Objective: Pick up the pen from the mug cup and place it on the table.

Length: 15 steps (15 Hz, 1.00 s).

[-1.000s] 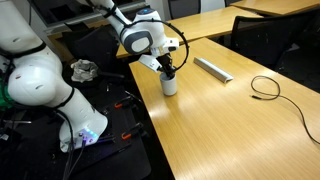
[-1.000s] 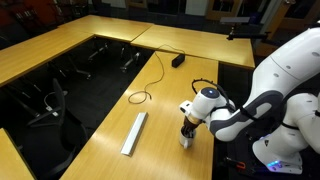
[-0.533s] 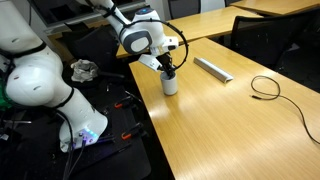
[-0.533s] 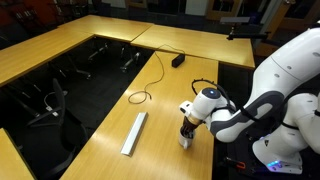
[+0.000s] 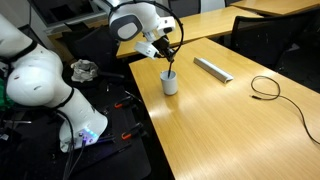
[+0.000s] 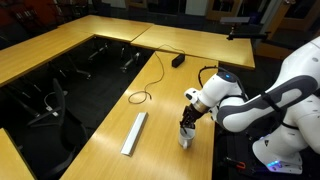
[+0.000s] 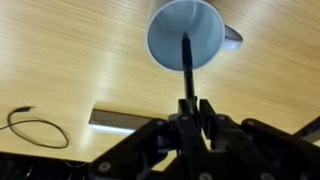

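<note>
A dark pen [image 7: 186, 65] is held upright by its upper end, pinched between the closed fingers of the gripper [image 7: 190, 112]. It is still partly inside a white mug [image 7: 187, 35] that stands near the edge of a wooden table [image 7: 70, 60]. The pen's lower end is pointed into the mug's mouth. The tip has not cleared the rim in the exterior views.

A grey bar [image 7: 120, 120] and a coiled black cable [image 7: 35, 128] are seen lying on the table well apart from the mug.

The pen is judged to be light, stiff and slim, with a smooth barrel that could swivel or slide in a pinch taken so close to one end. The upper end is the only part that can be reached while the rest is inside the mug, so the hold is reckoned sound for a straight vertical lift. The mug is thought light enough to be tipped if the pen is dragged against its rim. Once laid flat, a round barrel may be expected to roll, so a low, gentle release is called for.
</note>
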{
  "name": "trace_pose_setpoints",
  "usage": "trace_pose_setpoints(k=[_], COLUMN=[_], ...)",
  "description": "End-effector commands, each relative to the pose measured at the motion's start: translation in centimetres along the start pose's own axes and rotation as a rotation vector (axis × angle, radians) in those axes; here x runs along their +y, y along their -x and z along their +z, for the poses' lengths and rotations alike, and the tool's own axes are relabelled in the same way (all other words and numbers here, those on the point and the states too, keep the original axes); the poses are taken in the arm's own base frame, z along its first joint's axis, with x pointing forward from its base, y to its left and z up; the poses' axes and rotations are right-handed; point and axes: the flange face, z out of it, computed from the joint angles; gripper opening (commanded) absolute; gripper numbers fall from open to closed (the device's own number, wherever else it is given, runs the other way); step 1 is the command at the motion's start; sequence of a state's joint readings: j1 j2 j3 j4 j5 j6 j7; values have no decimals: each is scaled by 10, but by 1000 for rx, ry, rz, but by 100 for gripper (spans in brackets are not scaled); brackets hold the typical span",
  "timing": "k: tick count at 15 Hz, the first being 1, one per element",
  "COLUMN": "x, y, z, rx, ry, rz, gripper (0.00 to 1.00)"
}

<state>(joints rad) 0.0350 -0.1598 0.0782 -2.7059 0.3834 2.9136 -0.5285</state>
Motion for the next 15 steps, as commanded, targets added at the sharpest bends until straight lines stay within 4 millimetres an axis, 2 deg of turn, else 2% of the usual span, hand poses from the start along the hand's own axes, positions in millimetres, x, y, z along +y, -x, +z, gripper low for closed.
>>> trace_pose_setpoints(k=[1,5,7,9,15], x=[5,24,35,44,92], y=[-6,-29,-46,-57,-58], z=[-38,-60,-52,-31,69], rx=[-9,-172,-275,-361,-619], ry=[-58,-33,0,52,193], rz=[-12,-84,-170,-227,-373], gripper=[4,4,4,4,4])
